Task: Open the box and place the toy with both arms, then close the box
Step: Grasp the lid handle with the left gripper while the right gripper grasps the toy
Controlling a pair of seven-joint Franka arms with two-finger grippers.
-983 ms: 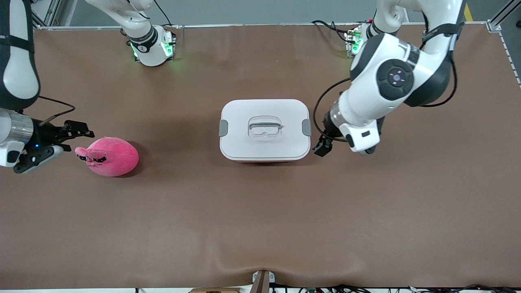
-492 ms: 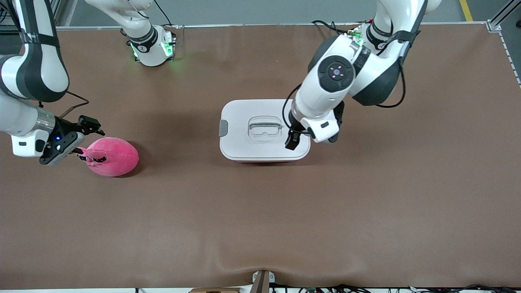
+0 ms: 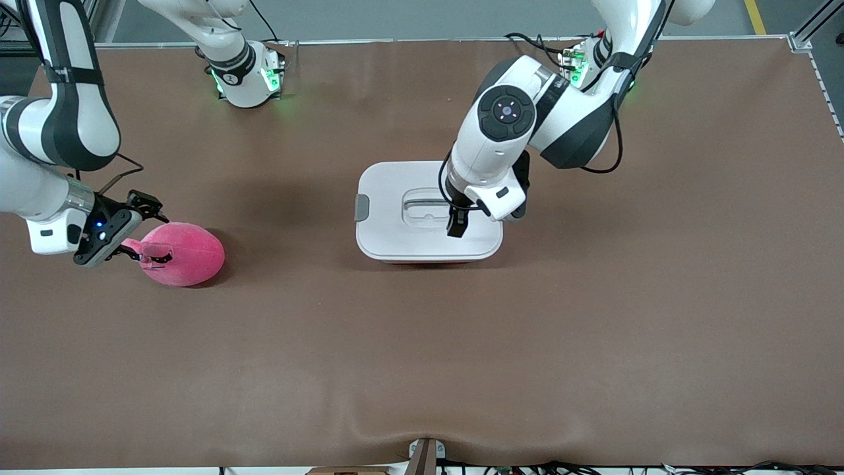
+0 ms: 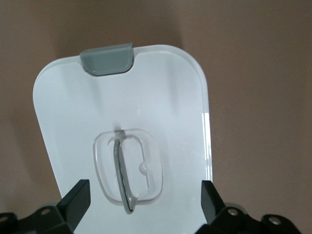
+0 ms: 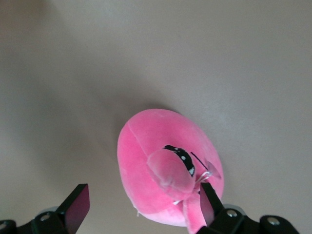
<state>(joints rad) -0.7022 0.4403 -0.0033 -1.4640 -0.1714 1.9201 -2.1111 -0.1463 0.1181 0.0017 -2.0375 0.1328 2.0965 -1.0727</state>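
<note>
Left end effector [image 3: 455, 221]: front view, hangs over the lid of the box [image 3: 395, 231], at the end of the recessed grey handle [image 3: 422, 201] toward the left arm's side; fingers spread wide, nothing held. Right end effector [image 3: 135, 227]: high over the snout end of the toy [image 3: 188, 254], fingers wide apart, empty. One box, white, lid shut, one grey clasp [image 3: 361, 207] showing on the side toward the right arm's end; it sits mid-surface. One toy, pink plush, lies on the brown surface [image 3: 422, 356] toward the right arm's end, well apart from the box and slightly nearer the camera. Two arm bases with green lights stand along the top edge; nothing lies between box and toy.

Left wrist view: two black fingers [image 4: 75, 202] stand wide on either side of the white lid [image 4: 165, 92]; the handle [image 4: 122, 178] lies between them in its clear recess. One grey clasp [image 4: 107, 59] on the lid's edge.

Right wrist view: two black fingers [image 5: 78, 207] spread wide; pink toy [image 5: 146, 151] lies on the bare surface, its dark eye marks [image 5: 183, 156] and snout below one finger.
</note>
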